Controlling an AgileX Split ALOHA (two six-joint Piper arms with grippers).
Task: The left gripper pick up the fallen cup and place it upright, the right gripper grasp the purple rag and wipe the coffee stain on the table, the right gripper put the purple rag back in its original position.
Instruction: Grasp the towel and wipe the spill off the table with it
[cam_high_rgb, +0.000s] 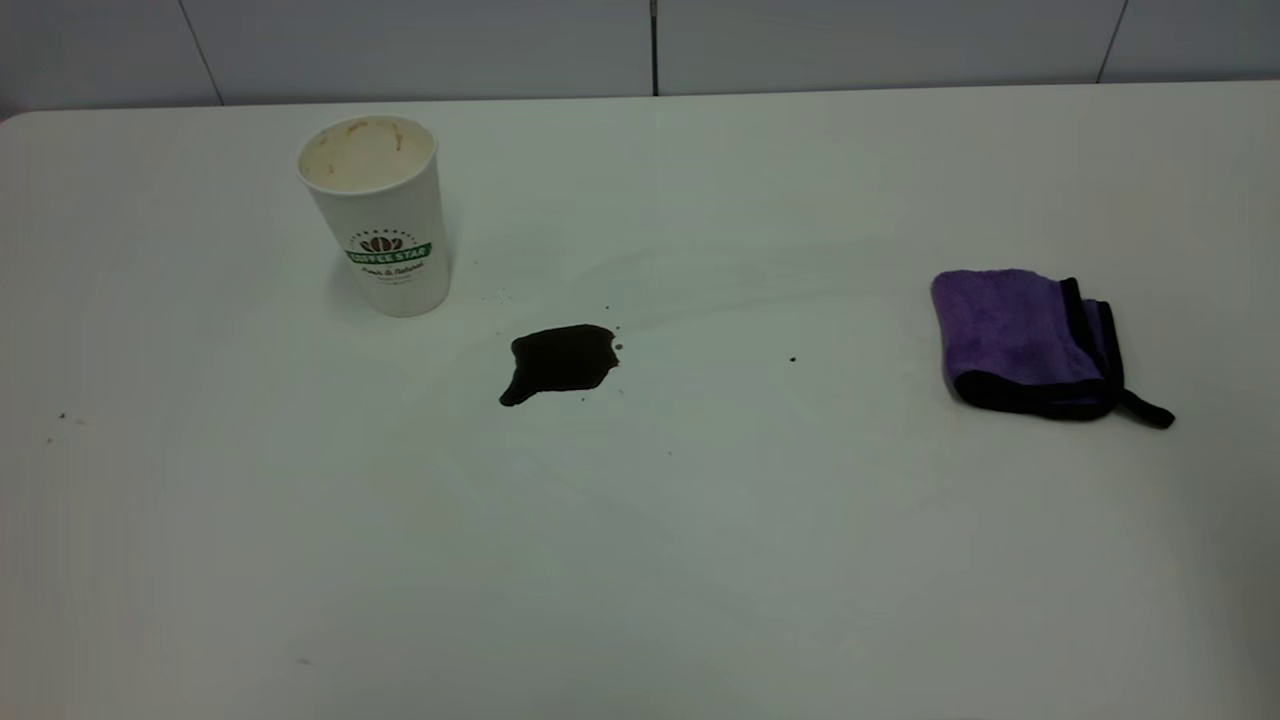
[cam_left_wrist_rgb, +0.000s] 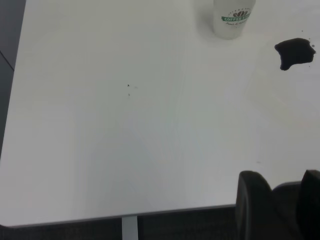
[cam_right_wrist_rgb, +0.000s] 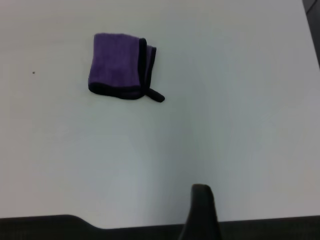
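While the left gripper (cam_left_wrist_rgb: 280, 205) hung back beyond the near edge of the table (cam_high_rgb: 700, 560), its two short black fingers (cam_left_wrist_rgb: 252, 200) stood apart with a gap between them and held nothing, showing only in the left wrist view. Of the right gripper (cam_right_wrist_rgb: 201, 210) just one dark finger tip showed in the right wrist view, also back at the table's near edge, so how far its fingers stood apart could not be told; nothing was seen in its hold. Neither gripper appeared in the exterior view. Out from the left gripper, well across the bare white surface, the cup (cam_high_rgb: 378, 215) stood upright on its base toward the far left of the table, open mouth up, tan staining visible inside and the green band facing the exterior camera. Near the cup, on its right and nearer side in the exterior view, the coffee stain (cam_high_rgb: 558, 362) lay as a dark irregular puddle with a few tiny specks around it, apart from the cup. Well apart from the stain, on the right side of the table, the purple rag (cam_high_rgb: 1020, 340) lay folded flat, its black edging and short loop tab turned toward the right, and well clear of the right gripper.
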